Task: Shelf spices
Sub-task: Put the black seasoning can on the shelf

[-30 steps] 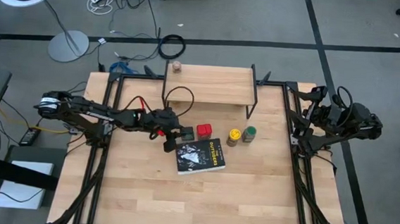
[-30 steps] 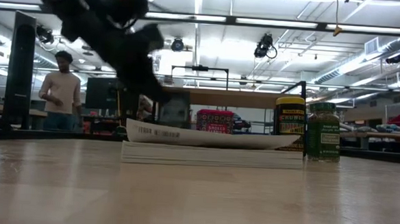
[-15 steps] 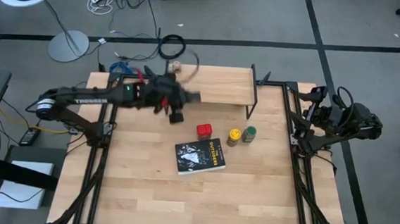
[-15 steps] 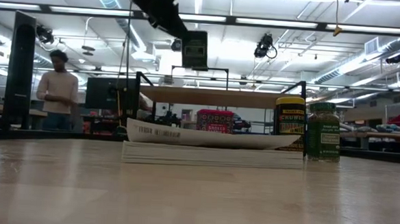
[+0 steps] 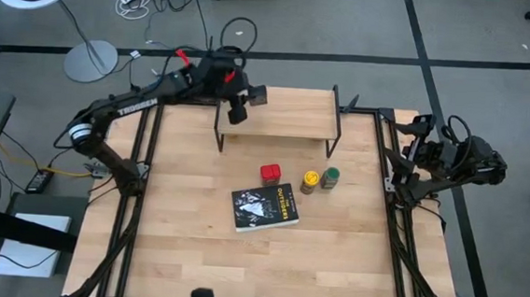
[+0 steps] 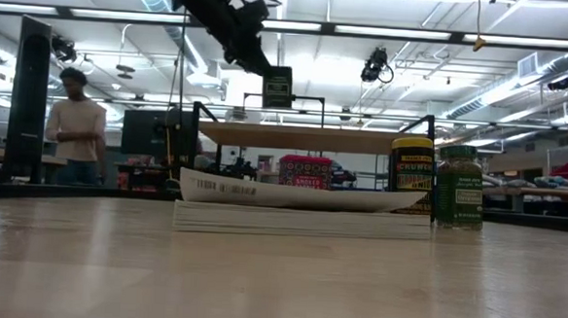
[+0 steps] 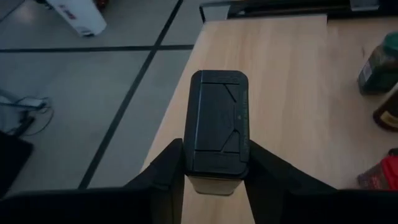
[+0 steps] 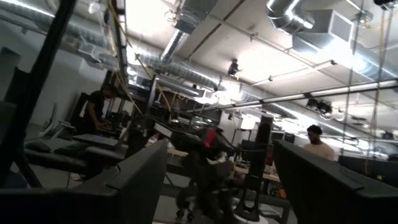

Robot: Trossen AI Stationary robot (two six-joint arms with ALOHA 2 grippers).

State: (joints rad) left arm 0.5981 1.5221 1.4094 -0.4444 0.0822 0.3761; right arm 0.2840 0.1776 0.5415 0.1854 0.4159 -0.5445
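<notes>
Over the shelf in the high view, the left gripper clamps the dark green-black tin, its arm hiding the pale little jar seen earlier at the plank's back corner; half a second ago the tin hung lower, beside the shelf. From table height the book cuts off the red tin. Off at the table's edge, the right gripper stands wide apart, empty.

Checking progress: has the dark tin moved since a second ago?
Yes. The left gripper has carried the dark tin from beside the book up over the shelf.
</notes>
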